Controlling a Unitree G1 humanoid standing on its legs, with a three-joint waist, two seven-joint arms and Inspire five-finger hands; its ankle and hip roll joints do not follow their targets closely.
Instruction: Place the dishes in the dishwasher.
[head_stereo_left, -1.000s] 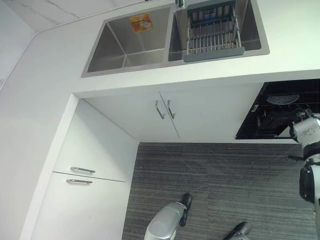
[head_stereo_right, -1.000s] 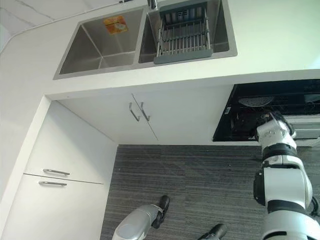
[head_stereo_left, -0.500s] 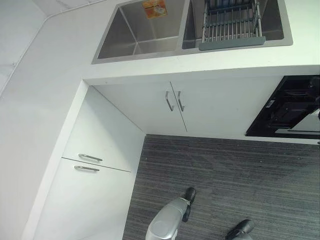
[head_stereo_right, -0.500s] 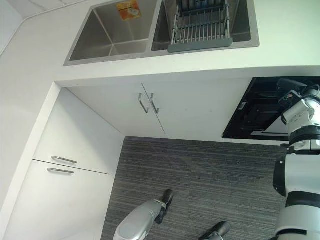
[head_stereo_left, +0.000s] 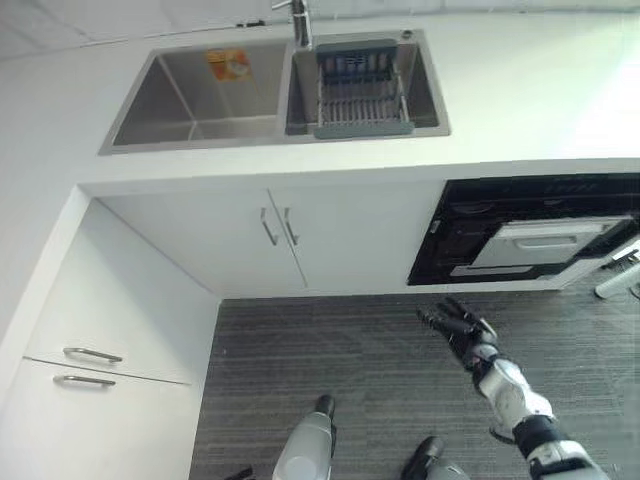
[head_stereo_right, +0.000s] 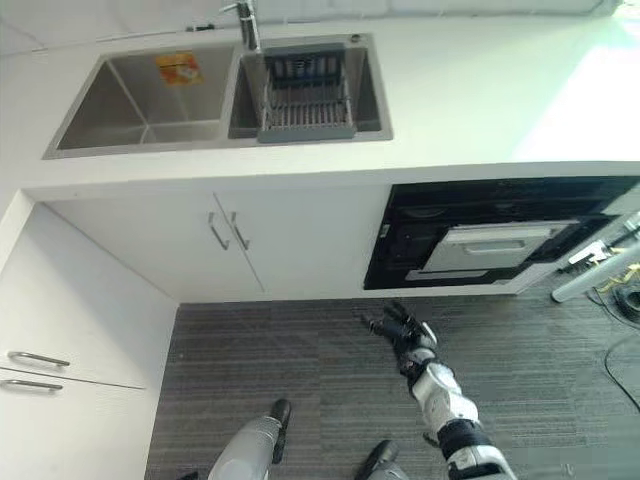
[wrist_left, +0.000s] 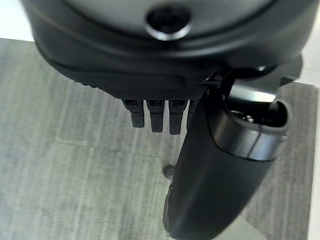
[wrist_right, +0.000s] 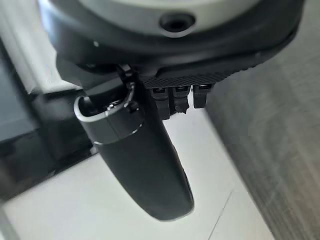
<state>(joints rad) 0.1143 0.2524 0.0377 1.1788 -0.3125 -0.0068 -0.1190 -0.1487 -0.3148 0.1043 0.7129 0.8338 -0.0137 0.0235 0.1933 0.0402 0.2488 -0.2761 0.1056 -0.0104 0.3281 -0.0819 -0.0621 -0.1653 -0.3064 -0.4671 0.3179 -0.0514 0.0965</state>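
A grey dish rack sits in the right basin of the steel sink, with no dishes in it. The dishwasher is a black opening under the counter to the right, with a pale grey panel standing out of it. My right hand hangs open over the floor below and in front of the dishwasher, fingers straight, holding nothing. My left hand hangs relaxed over the carpet with nothing in it.
A tap stands behind the sink, and an orange sticker lies in the left basin. White cabinet doors are under the sink, drawers at the left. A white bar slants by the dishwasher's right side.
The camera has swung, so the whole scene has shifted. My right hand has come out of the dishwasher opening and dropped towards the floor. The pale panel now shows in the opening.
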